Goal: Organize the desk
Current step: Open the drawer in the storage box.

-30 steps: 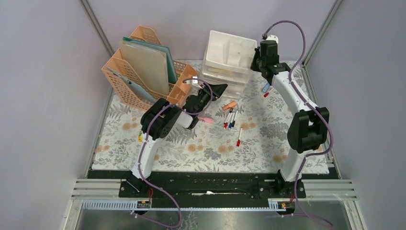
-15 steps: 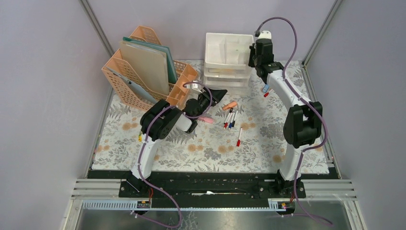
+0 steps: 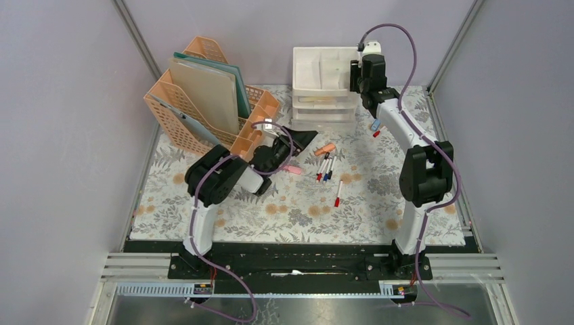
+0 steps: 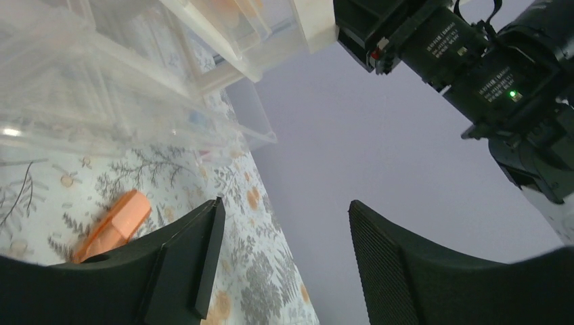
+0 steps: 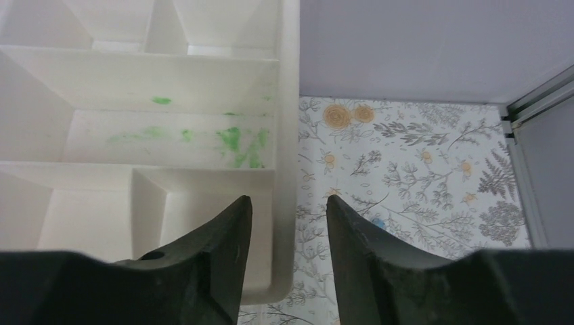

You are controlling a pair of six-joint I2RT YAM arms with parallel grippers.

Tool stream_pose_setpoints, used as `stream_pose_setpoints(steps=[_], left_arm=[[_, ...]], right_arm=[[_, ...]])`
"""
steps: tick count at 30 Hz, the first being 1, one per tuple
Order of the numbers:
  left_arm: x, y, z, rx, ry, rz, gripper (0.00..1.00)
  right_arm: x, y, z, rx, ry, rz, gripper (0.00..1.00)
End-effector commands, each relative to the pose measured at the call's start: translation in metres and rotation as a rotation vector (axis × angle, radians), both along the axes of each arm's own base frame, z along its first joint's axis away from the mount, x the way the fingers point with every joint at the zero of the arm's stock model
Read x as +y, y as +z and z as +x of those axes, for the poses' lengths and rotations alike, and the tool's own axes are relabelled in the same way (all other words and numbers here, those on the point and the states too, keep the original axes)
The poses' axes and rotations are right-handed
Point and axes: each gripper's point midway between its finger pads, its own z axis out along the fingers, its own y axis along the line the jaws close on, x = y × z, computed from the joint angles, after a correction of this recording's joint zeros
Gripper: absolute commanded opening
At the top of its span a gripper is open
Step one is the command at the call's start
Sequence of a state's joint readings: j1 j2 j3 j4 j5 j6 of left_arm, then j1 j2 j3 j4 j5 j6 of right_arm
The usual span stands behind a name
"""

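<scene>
The left gripper (image 4: pixel 284 220) gapes wide, nothing between its fingers, low over the desk (image 3: pixel 298 210) near an orange marker (image 4: pixel 115 223). The right gripper (image 5: pixel 288 206) stands partly open – astride the right rim of the drawer unit (image 3: pixel 323 101) at the desk's far edge – gripping nothing.

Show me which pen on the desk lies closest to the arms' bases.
The red-tipped pen, lying alone on the desk. The bunched pens and the orange marker lie farther back, toward the drawer unit.
</scene>
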State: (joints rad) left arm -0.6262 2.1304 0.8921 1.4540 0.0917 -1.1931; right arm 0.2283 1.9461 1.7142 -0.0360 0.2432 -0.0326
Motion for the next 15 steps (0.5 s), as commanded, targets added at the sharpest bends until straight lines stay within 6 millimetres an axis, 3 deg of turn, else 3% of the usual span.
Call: stream_pose_setpoints(steps=[1, 4, 9, 15], left_arm=[[0.020, 0.060, -0.031, -0.160, -0.031, -0.068, 0.74], [0.030, 0.051, -0.046, -0.154, -0.027, 0.032, 0.78], [0.039, 0.033, -0.060, -0.140, -0.026, 0.274, 0.79], [0.065, 0.015, -0.065, -0.101, 0.052, 0.600, 0.82]], right_arm=[[-0.006, 0.044, 0.006, -0.113, 0.015, -0.030, 0.59], [-0.006, 0.059, -0.002, -0.136, 0.032, -0.031, 0.70], [-0.003, 0.098, -0.024, -0.193, 0.075, -0.020, 0.82], [-0.004, 0.112, -0.062, -0.174, 0.130, -0.037, 0.90]])
